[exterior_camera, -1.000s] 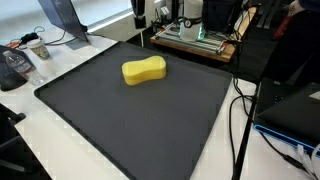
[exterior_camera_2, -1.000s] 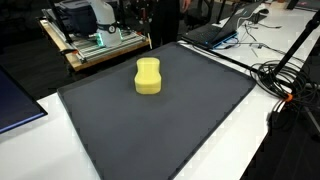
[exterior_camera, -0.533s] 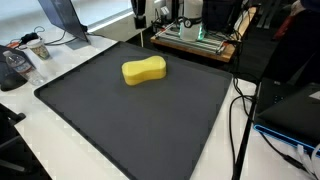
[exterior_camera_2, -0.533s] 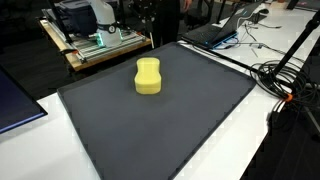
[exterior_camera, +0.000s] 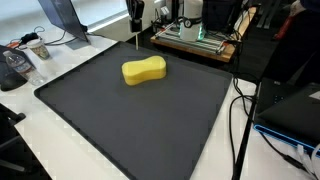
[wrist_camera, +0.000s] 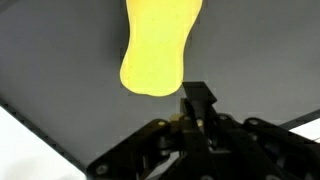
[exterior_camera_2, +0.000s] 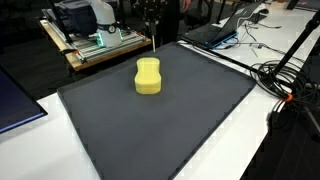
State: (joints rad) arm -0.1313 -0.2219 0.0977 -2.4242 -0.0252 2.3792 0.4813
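Note:
A yellow peanut-shaped sponge (exterior_camera: pixel 144 71) lies on the far part of a black mat (exterior_camera: pixel 130 120); it shows in both exterior views (exterior_camera_2: pixel 148 76) and at the top of the wrist view (wrist_camera: pixel 158 45). My gripper (exterior_camera: pixel 134 14) hangs above the mat's far edge, behind the sponge and apart from it. Its fingers (wrist_camera: pixel 197 98) are almost closed. A thin pale stick (exterior_camera: pixel 137 38) hangs down from them toward the mat edge, also seen in an exterior view (exterior_camera_2: pixel 153 38).
A wooden-framed machine with green lights (exterior_camera: pixel 195 38) stands behind the mat. Cables (exterior_camera_2: pixel 285 80) and a laptop (exterior_camera_2: pixel 215 30) lie beside the mat. A monitor stand (exterior_camera: pixel 62 25) and small clutter (exterior_camera: pixel 25 50) sit at one corner.
The gripper with the thin stick has shifted slightly sideways along the mat's far edge. The sponge has not moved.

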